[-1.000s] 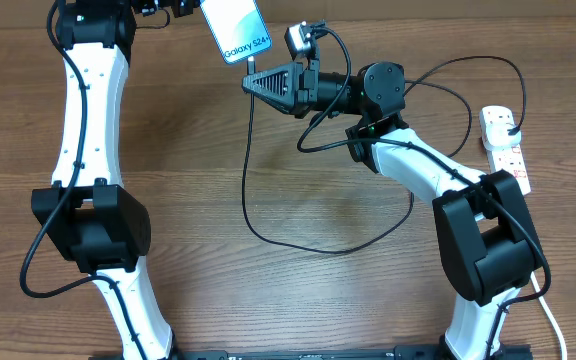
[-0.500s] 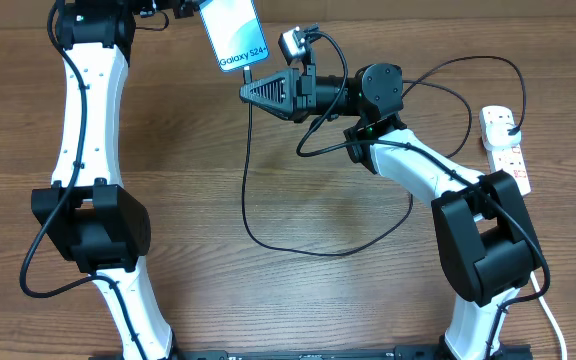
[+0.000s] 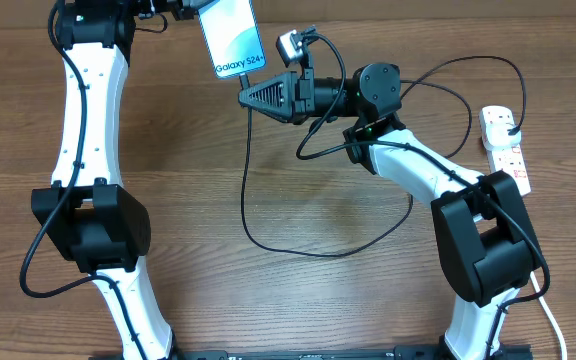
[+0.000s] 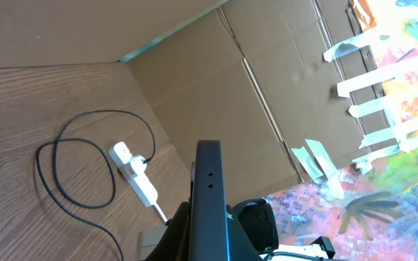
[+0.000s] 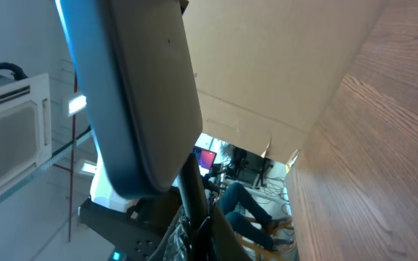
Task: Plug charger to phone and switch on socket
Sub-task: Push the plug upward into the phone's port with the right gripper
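Right gripper is clamped on the charger at its connector end, with the tip at the lower edge of the phone; I cannot tell whether it is seated. Left gripper pinches the phone's far end, holding it aloft above the back of the table. The phone's long axis runs near-to-far, port end toward the robot, screen up. The socket switch is probably still to do.

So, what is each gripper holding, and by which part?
Left gripper: the phone, by the end farthest from the charger. Right gripper: the charger, near its connector tip.
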